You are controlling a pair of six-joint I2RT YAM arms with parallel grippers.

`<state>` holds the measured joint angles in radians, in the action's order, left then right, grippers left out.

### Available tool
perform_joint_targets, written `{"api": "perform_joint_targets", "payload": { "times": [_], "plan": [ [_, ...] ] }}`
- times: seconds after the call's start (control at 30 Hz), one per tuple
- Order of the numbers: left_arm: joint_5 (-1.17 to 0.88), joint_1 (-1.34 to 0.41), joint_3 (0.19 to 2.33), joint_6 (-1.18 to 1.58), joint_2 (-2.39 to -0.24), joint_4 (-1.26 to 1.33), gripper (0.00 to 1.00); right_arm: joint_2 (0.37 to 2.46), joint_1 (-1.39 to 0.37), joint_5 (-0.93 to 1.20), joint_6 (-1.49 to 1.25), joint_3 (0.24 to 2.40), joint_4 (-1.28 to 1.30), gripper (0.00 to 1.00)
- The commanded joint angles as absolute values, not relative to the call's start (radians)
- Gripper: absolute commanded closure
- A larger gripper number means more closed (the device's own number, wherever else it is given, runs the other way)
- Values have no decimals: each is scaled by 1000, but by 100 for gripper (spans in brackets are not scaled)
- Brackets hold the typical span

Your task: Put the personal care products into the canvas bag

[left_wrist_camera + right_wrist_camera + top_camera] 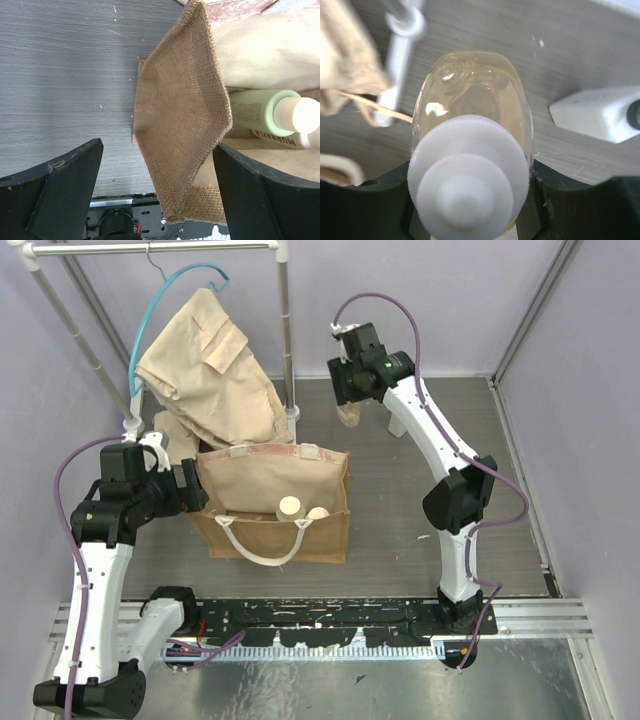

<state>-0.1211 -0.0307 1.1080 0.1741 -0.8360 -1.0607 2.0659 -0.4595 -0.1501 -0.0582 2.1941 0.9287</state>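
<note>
Item: amber-brown bottle (472, 115), white cap, clamped between the fingers of the right hand (470, 200) above the far part of the surface (400, 530). Its cap faces the wrist camera and its long axis runs away from it toward the surface, so it appears to hang body-down. Destination: canvas bag (275, 525), upright with its mouth open, near and to the left of the right hand (350, 400) and well apart from it. The coming carry looks to run that way, then down through the rim. Already inside: olive-green bottle (255, 112) and cream-beige bottle (270, 141), side by side. Outstanding: flat white bottle (600, 112), standing on the surface just beside the right hand, which is the nearer arm to it. Left hand (157, 150): fingers apart, straddling the bag's left end wall without pinching it. Also present: beige garment (210, 370) on a teal hanger (150, 325), beyond the bag.
</note>
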Motion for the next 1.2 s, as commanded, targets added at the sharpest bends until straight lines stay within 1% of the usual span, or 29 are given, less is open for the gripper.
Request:
{"api": "perform_joint_targets", "payload": {
  "times": [0.0,0.1,0.2,0.4,0.5,0.6,0.73,1.0,1.17],
  "plan": [
    [-130,-32,1140,140,-843,-1072,2,1889,-572,-195,-2,2421,879,99],
    [-135,-32,1125,139,-844,-1065,2,1845,-652,-241,10,2441,873,99],
    [-133,-32,1110,141,-849,-1055,2,1801,-735,-274,10,2414,859,99],
    [-94,-32,1113,133,-858,-1049,2,1680,-923,-321,-31,2215,770,99],
    [-91,-32,1114,134,-863,-1050,2,1621,-980,-312,-72,2090,691,99],
    [-85,-32,1114,136,-864,-1048,2,1596,-1011,-284,-107,2010,641,99],
    [-64,-32,1121,126,-867,-1050,2,1614,-1047,-245,-134,1967,616,99],
    [-64,-32,1126,124,-868,-1048,2,1675,-1107,-228,-170,1968,611,99],
    [-68,-33,1127,124,-863,-1048,2,1691,-1130,-143,-199,1970,624,99]
  ]
}}
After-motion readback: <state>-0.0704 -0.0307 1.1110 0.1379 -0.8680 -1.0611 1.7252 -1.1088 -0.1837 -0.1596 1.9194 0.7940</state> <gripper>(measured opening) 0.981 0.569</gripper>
